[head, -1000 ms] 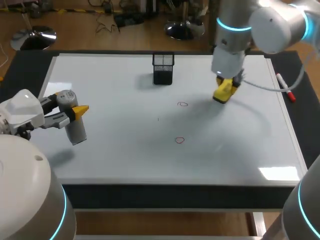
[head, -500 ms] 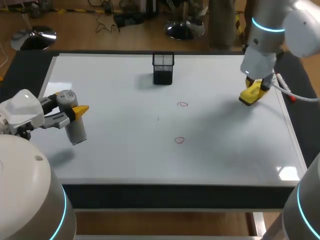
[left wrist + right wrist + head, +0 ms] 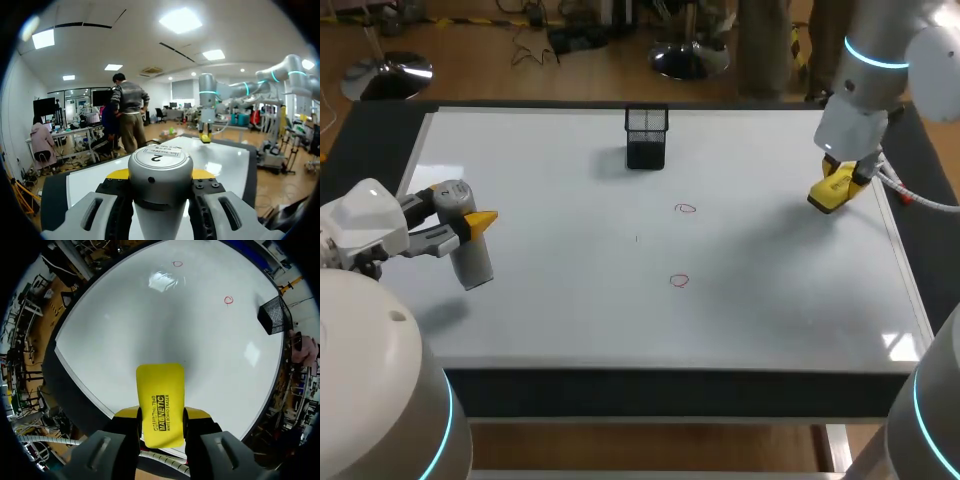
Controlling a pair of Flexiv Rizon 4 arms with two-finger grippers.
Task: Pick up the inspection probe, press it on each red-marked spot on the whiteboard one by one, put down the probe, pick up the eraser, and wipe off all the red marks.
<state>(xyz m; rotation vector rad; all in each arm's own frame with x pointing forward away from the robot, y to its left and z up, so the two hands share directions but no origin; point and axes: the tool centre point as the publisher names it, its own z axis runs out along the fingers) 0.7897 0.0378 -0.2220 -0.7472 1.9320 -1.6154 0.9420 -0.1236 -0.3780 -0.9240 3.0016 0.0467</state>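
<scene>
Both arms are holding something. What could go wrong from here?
The eraser in the right gripper is far from the two red marks, so a wipe might miss one. The left gripper holds the probe over the board; if both arms head for the middle, they might bump. The black mesh cup near one mark could get knocked.

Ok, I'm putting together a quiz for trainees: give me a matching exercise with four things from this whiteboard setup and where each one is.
1 eraser
2 inspection probe
3 black mesh holder
4 red marks

A in the left end effector
B middle of the whiteboard
C in the right end effector
D near the whiteboard's far edge

Pairs: 1-C, 2-A, 3-D, 4-B
</scene>
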